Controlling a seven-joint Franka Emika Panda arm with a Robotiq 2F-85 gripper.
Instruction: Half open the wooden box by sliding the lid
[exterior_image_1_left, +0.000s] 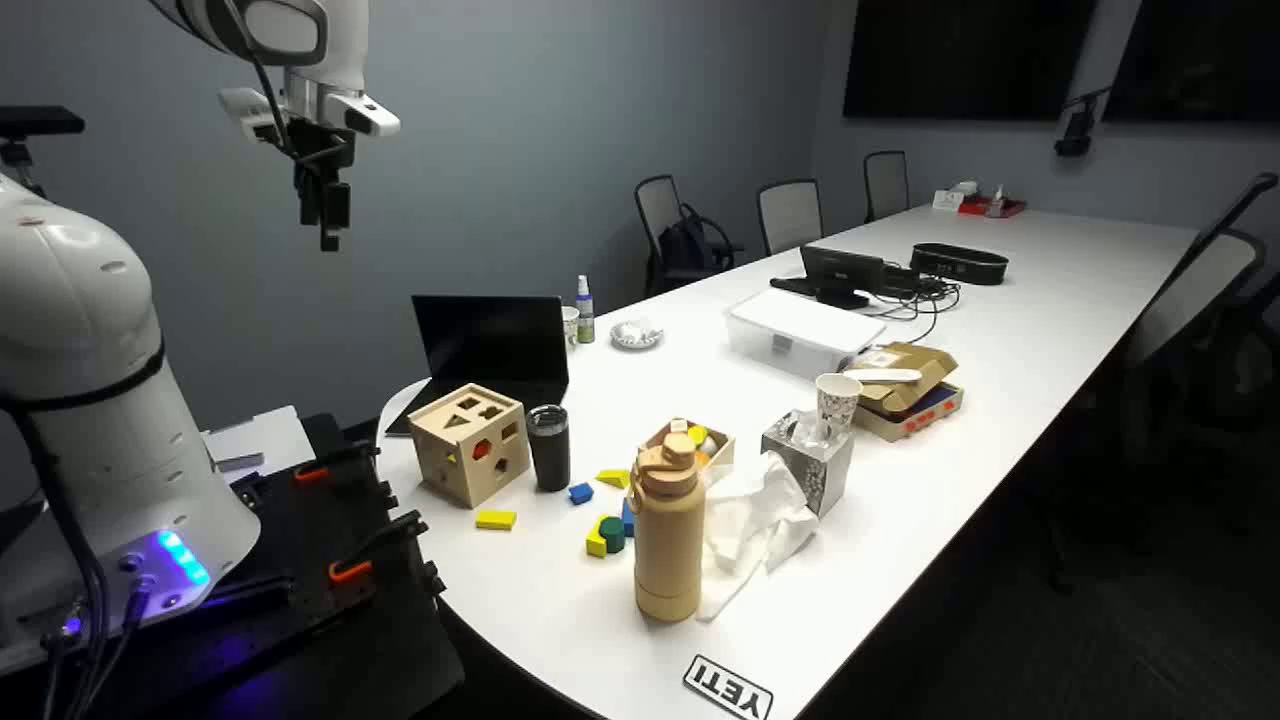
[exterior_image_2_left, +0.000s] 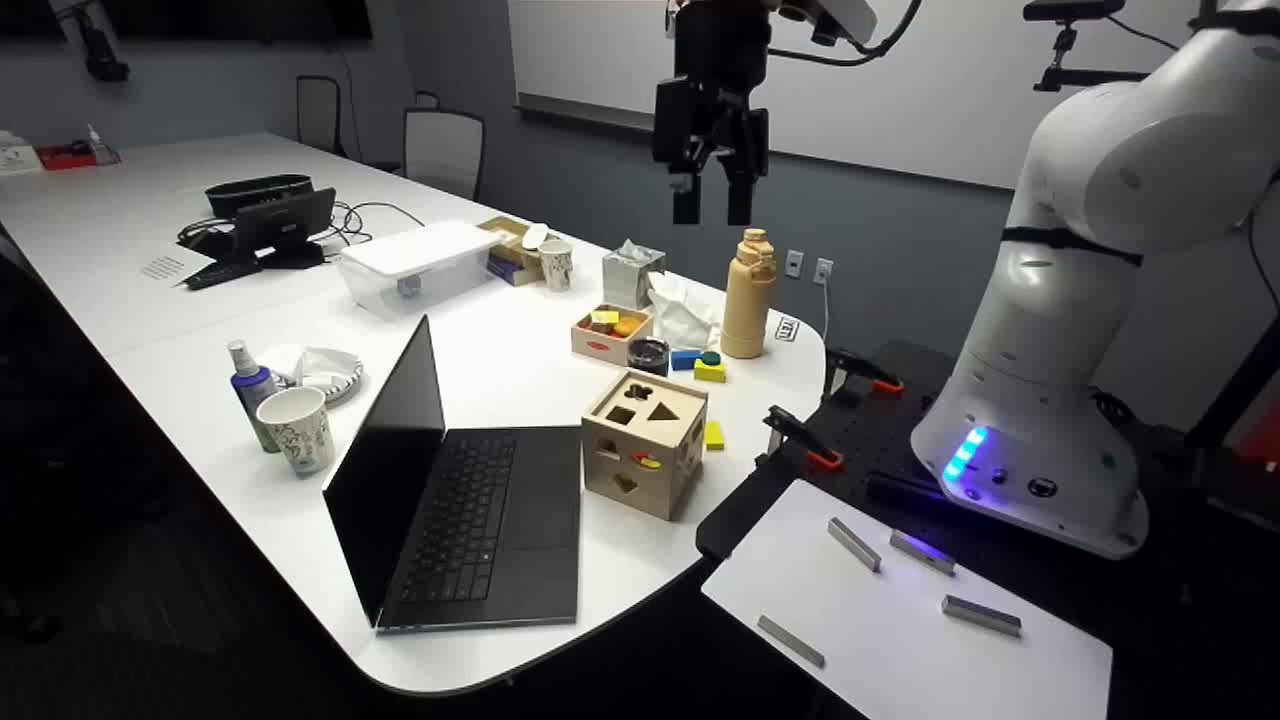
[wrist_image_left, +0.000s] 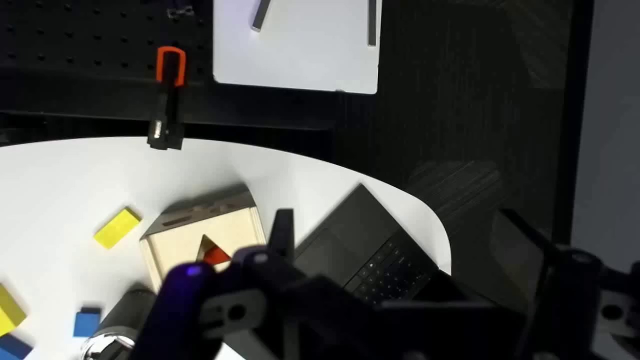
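The wooden box (exterior_image_1_left: 455, 465) is a light-tan cube with shaped cut-outs, standing upright near the table's end. It also shows in an exterior view (exterior_image_2_left: 620, 478) and in the wrist view (wrist_image_left: 200, 214), where the gripper hides part of it. Its lid (exterior_image_1_left: 476, 419) is a flat panel with shaped holes and covers the top, as an exterior view (exterior_image_2_left: 643, 425) shows. In the wrist view the lid (wrist_image_left: 175, 247) lies between grooved edges, with red visible through a triangular hole. My gripper (exterior_image_2_left: 712, 205) is open and empty, high above the table and apart from the box.
An open laptop (exterior_image_2_left: 490, 530) stands beside the box. A black tumbler (exterior_image_1_left: 549, 450) is close to the box's other side. Loose blocks, such as a yellow one (exterior_image_1_left: 496, 520), a tan bottle (exterior_image_1_left: 668, 545) and a small wooden tray (exterior_image_2_left: 597, 346) of pieces stand nearby.
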